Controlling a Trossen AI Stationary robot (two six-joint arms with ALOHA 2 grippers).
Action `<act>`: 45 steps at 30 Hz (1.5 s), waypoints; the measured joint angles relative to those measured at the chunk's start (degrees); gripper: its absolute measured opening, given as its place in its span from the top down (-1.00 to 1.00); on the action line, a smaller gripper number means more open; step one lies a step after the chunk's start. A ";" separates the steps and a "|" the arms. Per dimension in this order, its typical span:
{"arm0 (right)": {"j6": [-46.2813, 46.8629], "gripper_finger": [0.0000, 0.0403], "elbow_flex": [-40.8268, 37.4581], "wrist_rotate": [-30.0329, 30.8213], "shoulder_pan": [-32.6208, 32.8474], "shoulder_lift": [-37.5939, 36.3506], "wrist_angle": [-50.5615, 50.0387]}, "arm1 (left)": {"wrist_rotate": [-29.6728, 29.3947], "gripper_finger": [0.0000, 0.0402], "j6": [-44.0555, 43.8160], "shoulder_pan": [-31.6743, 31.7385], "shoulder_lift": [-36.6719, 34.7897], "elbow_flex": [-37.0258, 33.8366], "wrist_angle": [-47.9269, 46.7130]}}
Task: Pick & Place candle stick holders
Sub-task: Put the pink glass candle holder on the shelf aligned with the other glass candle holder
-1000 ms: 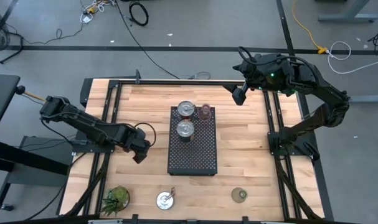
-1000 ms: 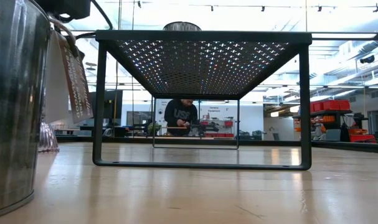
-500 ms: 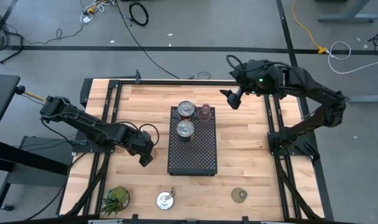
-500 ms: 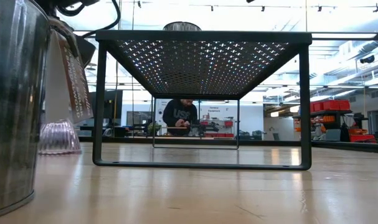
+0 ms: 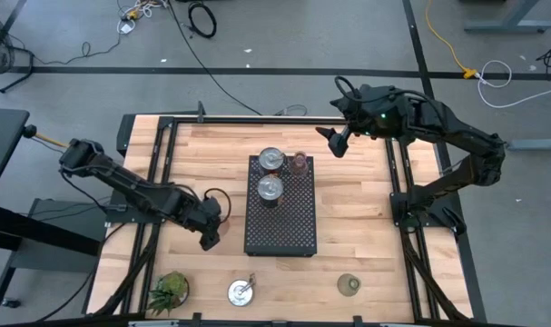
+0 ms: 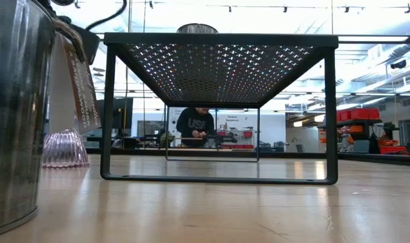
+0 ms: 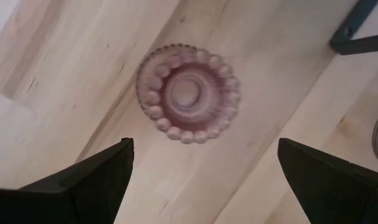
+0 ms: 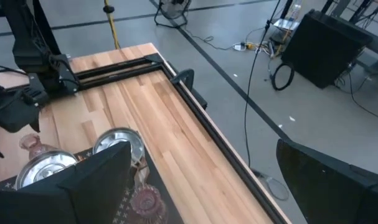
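Seen from above, the left gripper (image 5: 210,238) hangs low over the wooden table (image 5: 357,227), just off the left edge of the black perforated tray (image 5: 280,222). Its wrist camera looks straight down on a pink glass holder (image 7: 187,93) standing on the bare wood, with the gripper's two dark fingers (image 7: 83,180) spread wide and touching nothing. In the overhead picture that holder is mostly hidden by the arm. From table height it shows as a ribbed pink dome (image 6: 65,149) resting on the table beside the tray's near leg.

Two silvery metal holders stand on the tray, one at the far end (image 5: 271,160) and one just in front of it (image 5: 270,188). A second pink glass holder (image 5: 300,163) stands beside the far metal one, at the tray's far right corner.

Along the table's near edge sit a spiky green plant (image 5: 170,291), a third silvery holder (image 5: 241,292) and an olive-green glass holder (image 5: 349,285), well apart from one another.

The right gripper (image 5: 332,143) is raised over the far right part of the table, near the tray's far corner, its fingers (image 8: 70,186) apart and empty. A person (image 6: 196,126), small and indistinct, appears to be standing at a bench in the room behind.
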 joint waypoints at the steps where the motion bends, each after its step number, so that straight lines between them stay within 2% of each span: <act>1: 0.00 -0.99 0.00 0.00 0.00 0.04 -0.02 | -0.52 -0.98 0.01 -0.58 0.00 0.00 0.28; 5: -0.02 -0.99 0.00 0.00 0.00 0.04 0.10 | -4.19 -0.98 0.37 -2.72 0.00 -0.07 2.10; 9: 1.08 -0.99 0.00 0.00 0.00 0.04 0.31 | -14.54 -0.98 2.39 -6.72 0.00 -0.07 4.23; 11: 1.97 -0.99 0.00 -0.11 -0.01 0.04 0.46 | -17.64 -0.98 1.18 -8.78 -0.01 -0.29 3.68; 16: 3.30 -0.99 0.00 -0.22 0.00 0.04 1.03 | -23.21 -0.98 -8.47 -14.52 -0.13 -5.20 3.69; 22: 3.45 -0.99 0.02 -0.59 0.02 0.04 5.45 | -29.49 -0.98 -20.36 -20.07 -0.13 -11.63 9.53; 25: 3.47 -0.99 0.02 -2.53 0.02 0.04 8.36 | -35.55 -0.98 -22.47 -23.32 -0.13 -12.33 12.67; 29: 3.48 -0.99 0.02 -4.68 0.02 0.04 12.52 | -42.11 -0.98 -28.01 -26.87 -0.15 -14.63 12.03; 32: 3.49 -0.99 0.02 -6.62 0.02 0.04 15.19 | -43.64 -0.98 -36.12 -29.00 -0.14 -18.21 13.11; 36: 3.48 -0.99 0.07 -7.67 0.03 0.04 16.87 | -44.81 -0.98 -40.34 -30.93 -0.13 -21.82 18.91; 41: 3.86 -0.99 0.07 -7.65 0.04 0.04 16.68 | -48.74 -0.98 -38.56 -31.17 -0.13 -22.34 25.25; 45: 4.37 -0.99 0.07 -7.65 0.04 0.04 16.67 | -48.09 -0.98 -37.70 -30.43 -0.13 -22.34 25.89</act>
